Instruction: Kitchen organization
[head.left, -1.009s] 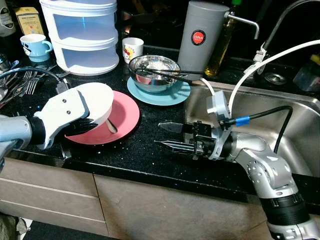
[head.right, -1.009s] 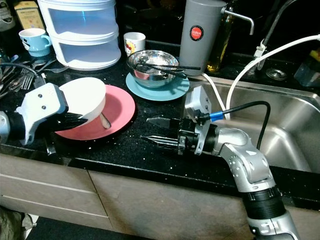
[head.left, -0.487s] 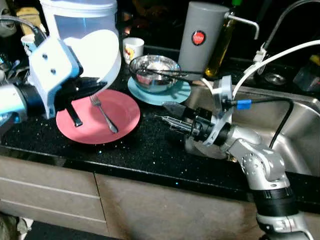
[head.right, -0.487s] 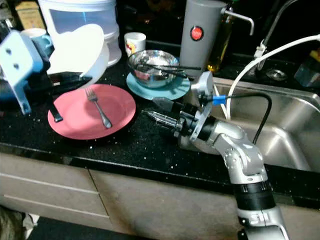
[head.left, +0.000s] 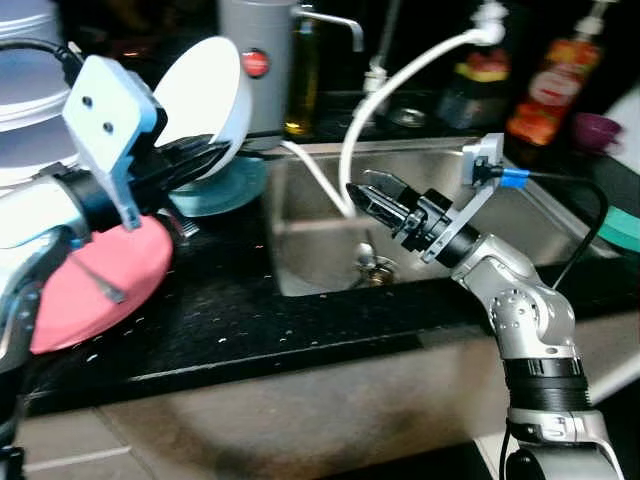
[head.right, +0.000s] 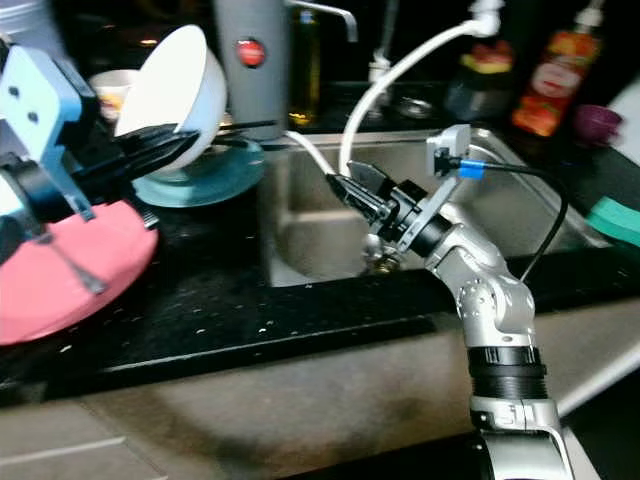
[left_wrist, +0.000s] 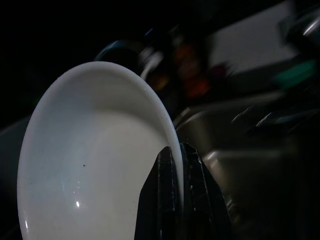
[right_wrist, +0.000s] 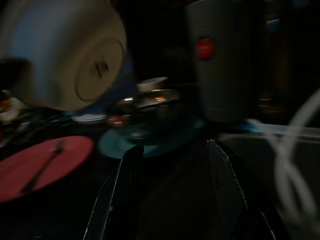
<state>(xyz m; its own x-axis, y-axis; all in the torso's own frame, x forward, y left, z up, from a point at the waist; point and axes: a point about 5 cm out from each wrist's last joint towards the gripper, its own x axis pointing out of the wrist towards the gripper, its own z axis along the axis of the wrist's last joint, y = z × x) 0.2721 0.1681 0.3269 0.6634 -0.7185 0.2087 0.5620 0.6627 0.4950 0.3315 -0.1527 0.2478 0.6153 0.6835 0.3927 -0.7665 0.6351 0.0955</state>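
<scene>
Black speckled counter fills the lower middle of your head views, with a steel sink set into it at centre. Your left gripper sits upper left, clenched on the rim of a white bowl, which it holds tilted on edge above the counter. In the left wrist view you can see one finger inside the bowl and the other outside, pinching the wall. Just below the bowl, at the left edge, lies a pink plate with a fork on it. Behind the bowl you have a teal plate and a grey canister with a red badge. Your right gripper hangs over the sink at centre, fingers parted and holding nothing, pointing left toward the bowl. A white hose arcs above the sink. Bottles stand at upper right.
</scene>
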